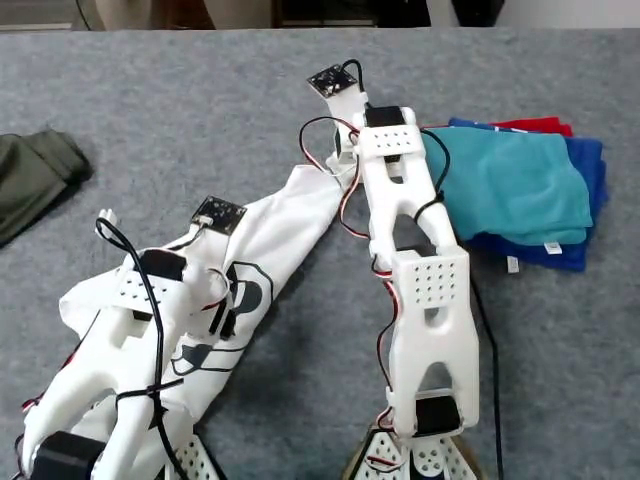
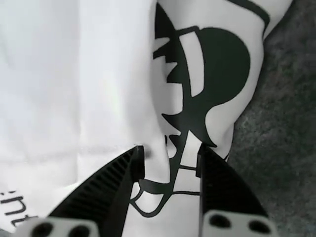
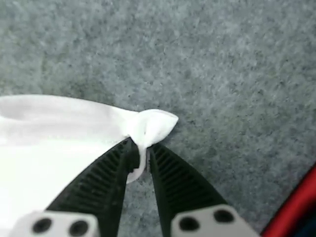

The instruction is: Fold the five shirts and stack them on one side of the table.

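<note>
White shirt (image 1: 290,225): lies rumpled in a diagonal band from the front left corner of the table (image 1: 200,90) toward its middle. Right gripper (image 3: 141,158): closed tight on a bunched corner at the shirt's far end. Left gripper (image 2: 168,163): jaws part open, straddling the black print, nothing visibly clamped. Folded stack (image 1: 520,185) sits by the right edge, green shirt (image 1: 35,175) at the left edge. Assessment: cloth light, limp, will sag; corners and hems are the sound holds
</note>
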`<action>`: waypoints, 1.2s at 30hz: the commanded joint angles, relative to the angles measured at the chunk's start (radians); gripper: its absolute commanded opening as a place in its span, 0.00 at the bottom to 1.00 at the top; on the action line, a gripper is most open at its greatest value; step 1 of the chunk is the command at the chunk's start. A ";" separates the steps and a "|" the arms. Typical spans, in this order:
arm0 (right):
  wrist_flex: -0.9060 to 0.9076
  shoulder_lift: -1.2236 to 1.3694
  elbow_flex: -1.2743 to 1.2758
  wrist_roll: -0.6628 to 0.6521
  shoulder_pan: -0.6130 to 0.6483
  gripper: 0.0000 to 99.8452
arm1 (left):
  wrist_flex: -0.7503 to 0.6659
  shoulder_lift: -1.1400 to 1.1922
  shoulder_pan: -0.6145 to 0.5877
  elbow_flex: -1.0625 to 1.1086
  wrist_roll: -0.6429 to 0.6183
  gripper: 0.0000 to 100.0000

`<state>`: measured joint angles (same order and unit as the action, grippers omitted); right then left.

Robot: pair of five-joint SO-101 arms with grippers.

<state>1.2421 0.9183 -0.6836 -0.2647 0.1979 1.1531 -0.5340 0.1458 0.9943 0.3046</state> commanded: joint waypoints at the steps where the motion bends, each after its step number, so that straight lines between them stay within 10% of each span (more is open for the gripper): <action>1: -0.015 -0.005 -0.028 0.008 -0.015 0.00 | -0.020 -0.016 0.005 0.002 -0.008 0.18; 21: -0.015 -0.005 -0.028 0.008 -0.015 0.00 | 0.091 -0.022 0.005 -0.054 -0.009 0.02; 36: 0.187 -0.039 -0.392 0.006 -0.044 0.00 | 0.302 -0.022 -0.250 -0.474 -0.046 0.02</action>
<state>1.3326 0.9214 -0.8615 -0.2662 0.1765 1.4108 -0.5340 -0.0844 0.6337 0.2969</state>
